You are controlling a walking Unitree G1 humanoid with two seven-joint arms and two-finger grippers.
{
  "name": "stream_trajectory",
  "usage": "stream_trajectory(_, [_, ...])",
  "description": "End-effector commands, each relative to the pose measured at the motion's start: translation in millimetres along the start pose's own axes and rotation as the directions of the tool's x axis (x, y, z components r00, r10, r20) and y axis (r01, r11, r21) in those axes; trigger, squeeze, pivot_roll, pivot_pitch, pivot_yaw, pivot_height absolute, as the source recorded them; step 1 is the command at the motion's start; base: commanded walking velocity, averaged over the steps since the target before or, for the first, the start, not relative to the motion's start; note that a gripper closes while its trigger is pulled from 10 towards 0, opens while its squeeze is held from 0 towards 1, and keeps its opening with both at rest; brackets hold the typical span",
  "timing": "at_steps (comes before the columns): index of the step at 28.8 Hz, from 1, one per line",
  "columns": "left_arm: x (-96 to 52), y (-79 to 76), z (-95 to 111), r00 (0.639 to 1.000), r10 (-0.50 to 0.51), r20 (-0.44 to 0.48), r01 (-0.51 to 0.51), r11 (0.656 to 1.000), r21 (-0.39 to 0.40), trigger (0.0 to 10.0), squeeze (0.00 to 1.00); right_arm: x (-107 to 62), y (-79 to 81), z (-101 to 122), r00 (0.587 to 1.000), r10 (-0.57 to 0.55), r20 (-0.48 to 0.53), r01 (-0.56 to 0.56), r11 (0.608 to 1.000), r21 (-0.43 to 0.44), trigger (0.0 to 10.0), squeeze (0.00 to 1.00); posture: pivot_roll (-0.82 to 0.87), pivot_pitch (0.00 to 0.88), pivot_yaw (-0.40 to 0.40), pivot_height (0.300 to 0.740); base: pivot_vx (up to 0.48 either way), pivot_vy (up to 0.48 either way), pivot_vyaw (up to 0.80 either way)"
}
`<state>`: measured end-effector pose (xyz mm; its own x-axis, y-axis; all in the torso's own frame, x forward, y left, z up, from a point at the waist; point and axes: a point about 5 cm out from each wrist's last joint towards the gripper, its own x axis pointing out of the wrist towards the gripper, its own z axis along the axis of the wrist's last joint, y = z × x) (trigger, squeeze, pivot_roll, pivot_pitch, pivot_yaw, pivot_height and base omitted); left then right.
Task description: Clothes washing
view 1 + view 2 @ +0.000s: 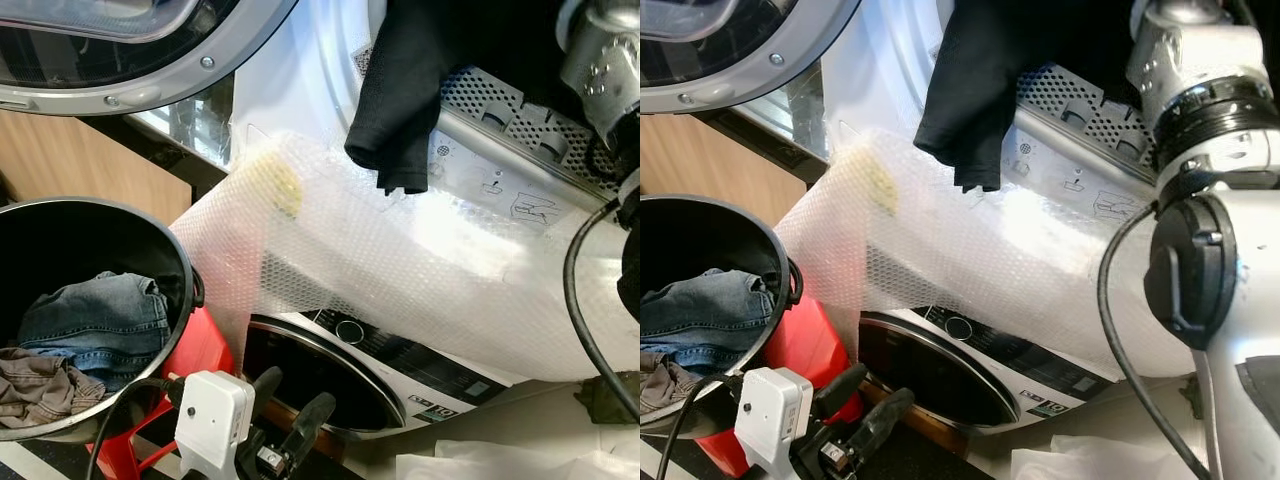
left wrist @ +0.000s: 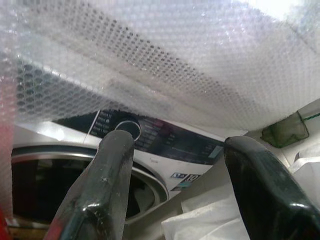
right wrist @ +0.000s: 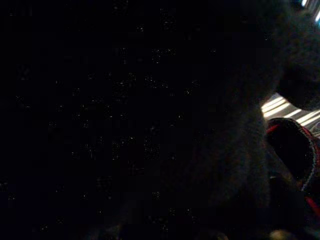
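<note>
While the head camera looks down at a steep tilt, the largest thing ahead of the left gripper (image 1: 290, 410) is the washing machine (image 1: 430, 385), its dark round door opening (image 1: 310, 375) just beyond the fingertips and its control panel a little further on. A sheet of bubble wrap (image 1: 400, 260) drapes over the machine's top, above the gripper, its lower hem hanging close over the panel. Beside the gripper on the outer side stands a black basket (image 1: 150, 245) on a red stand (image 1: 195, 350), holding blue jeans (image 1: 95, 320) and a brown garment (image 1: 35, 385). Up and away from the left gripper, a black garment (image 1: 400, 90) hangs limp at an upper drum mouth, bunched where the right arm (image 1: 1200, 120) reaches. Left gripper: fingers (image 2: 100, 190) spread, nothing between them. Right gripper: its wrist view is nearly black with cloth pressed close; cannot tell if it is clenched. Judgement: black garment is light, soft and floppy, will sag and trail; best taken at a gathered fold, not a loose hem. Jeans are heavier and stiffer; take hold at the waistband. Room: the door opening is wide but its rim and the bubble wrap's hem could snag cloth; the basket rim crowds the outer side.
</note>
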<state>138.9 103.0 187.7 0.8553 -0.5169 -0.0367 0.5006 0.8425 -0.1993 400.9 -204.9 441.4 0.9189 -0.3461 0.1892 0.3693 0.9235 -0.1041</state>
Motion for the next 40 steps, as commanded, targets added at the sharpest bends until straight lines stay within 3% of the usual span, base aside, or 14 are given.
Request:
stream_trajectory(1, [-1.8,-6.1,2,1.0,-0.025,0.004,0.025,1.0,-0.02,10.0,0.0,4.1,-24.8,-9,0.997,-0.06,-0.038,0.059,0.998,-0.03,10.0,1.0,0.08,0.231,-0.342,0.74,0.0,0.0,0.0])
stream_trajectory(5, [0.2,-4.8,4,1.0,-0.029,0.008,0.029,1.0,-0.009,10.0,0.0,5.1,-30.3,-10,0.998,-0.059,-0.031,0.058,0.998,-0.035,10.0,1.0,0.09,0.227,-0.327,0.74,0.0,0.0,0.0])
stream_trajectory(8, [-0.6,-1.6,5,1.0,-0.025,0.006,0.024,1.0,0.018,10.0,0.0,5.5,-31.1,-15,0.997,-0.034,-0.073,0.035,0.999,0.008,10.0,1.0,0.1,0.225,-0.314,0.74,0.0,0.0,0.0])
stream_trajectory(25, [-0.4,3.1,9,1.0,-0.024,0.011,0.023,0.999,0.033,10.0,0.0,7.2,-35.5,-26,0.996,-0.028,-0.089,0.026,0.999,-0.029,10.0,1.0,0.12,0.214,-0.29,0.74,0.0,0.0,0.0])
stream_trajectory(27, [0.6,5.1,12,0.999,-0.03,0.012,0.03,0.998,0.047,10.0,0.0,8.8,-49.9,-28,0.996,-0.062,-0.064,0.058,0.996,-0.066,10.0,1.0,0.11,0.207,-0.268,0.74,0.0,0.0,0.0])
stream_trajectory(40, [2.5,7.6,15,0.999,-0.048,0.009,0.048,0.997,0.063,10.0,0.0,8.6,-63.1,-23,0.999,0.017,-0.049,-0.027,0.976,-0.218,10.0,1.0,0.1,0.191,-0.249,0.74,0.0,0.0,0.0])
